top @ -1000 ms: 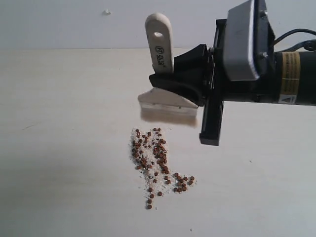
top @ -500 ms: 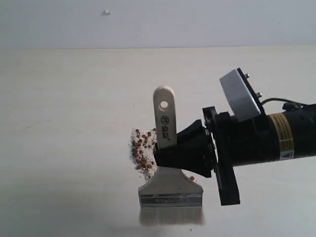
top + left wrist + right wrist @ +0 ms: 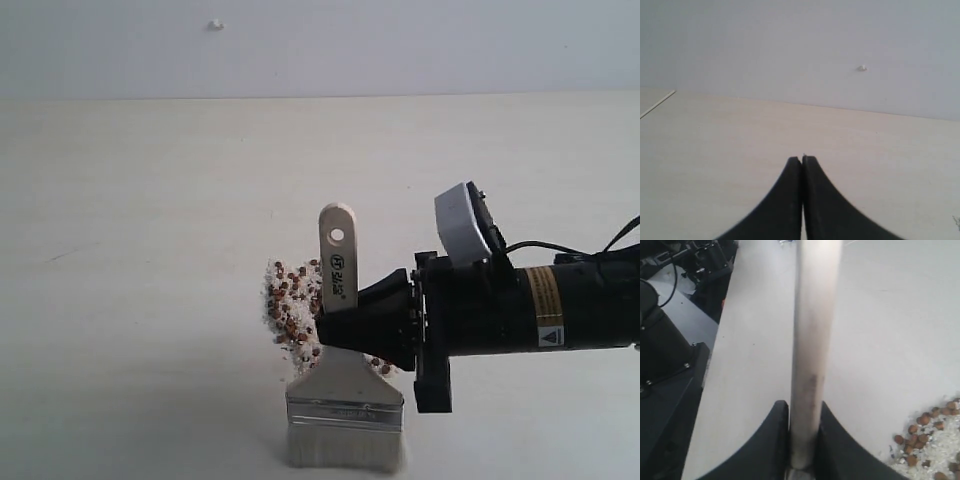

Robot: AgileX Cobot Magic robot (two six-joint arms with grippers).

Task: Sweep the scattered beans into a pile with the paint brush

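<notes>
The paint brush [image 3: 340, 370] stands nearly upright near the front of the table, its pale handle [image 3: 337, 255] pointing up and its whitish bristles [image 3: 344, 448] touching the surface. My right gripper [image 3: 330, 320] is shut on the handle, which runs between its black fingers [image 3: 772, 440] in the right wrist view. Reddish-brown beans [image 3: 292, 305] mixed with white grains lie just behind and left of the brush, partly hidden by it; some beans [image 3: 920, 440] show beside the handle [image 3: 812, 340]. My left gripper [image 3: 802, 159] is shut on nothing over bare table.
The pale table [image 3: 130, 250] stretches wide around the beans, ending at a white wall [image 3: 300, 45] behind. The right arm's black body [image 3: 530, 310] reaches in from the right. Dark equipment [image 3: 670, 315] stands beyond the table edge in the right wrist view.
My right gripper has carried the brush from above and behind the beans down to their front side. The bristles have come down from the air to the table.
</notes>
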